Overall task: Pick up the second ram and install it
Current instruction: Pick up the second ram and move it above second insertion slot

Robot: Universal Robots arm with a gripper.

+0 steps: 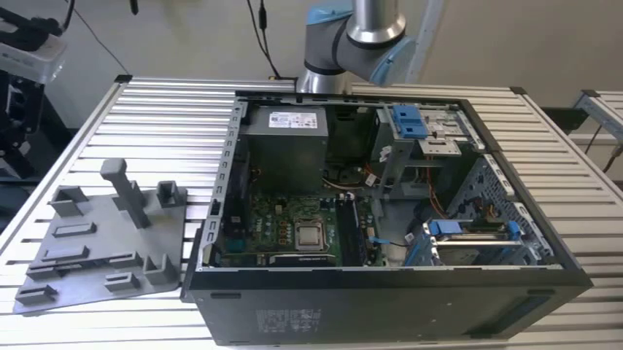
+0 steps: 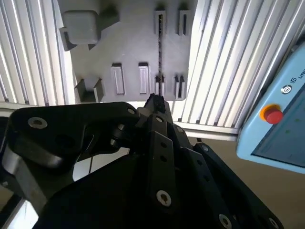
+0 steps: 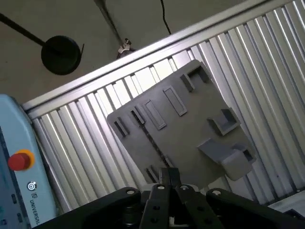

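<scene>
The second ram (image 2: 159,52) (image 3: 151,143) is a thin dark strip standing on edge in a row of slotted holders on the grey fixture plate (image 1: 98,240) (image 2: 128,47) (image 3: 190,129). In both wrist views my gripper (image 2: 155,102) (image 3: 169,175) hangs well above that plate. Its black fingertips are pressed together with nothing between them, and they line up with one end of the strip. The open computer case (image 1: 389,292) lies to the exterior view's right of the plate. Inside it are the green motherboard (image 1: 282,222) and its long black slots (image 1: 348,233).
The slatted aluminium table (image 1: 165,124) carries both plate and case. A blue pendant with a red button (image 2: 273,115) (image 3: 19,160) sits just off the table edge. The plate also bears a tall post (image 1: 125,191) and several block holders. The arm's base (image 1: 336,51) stands behind the case.
</scene>
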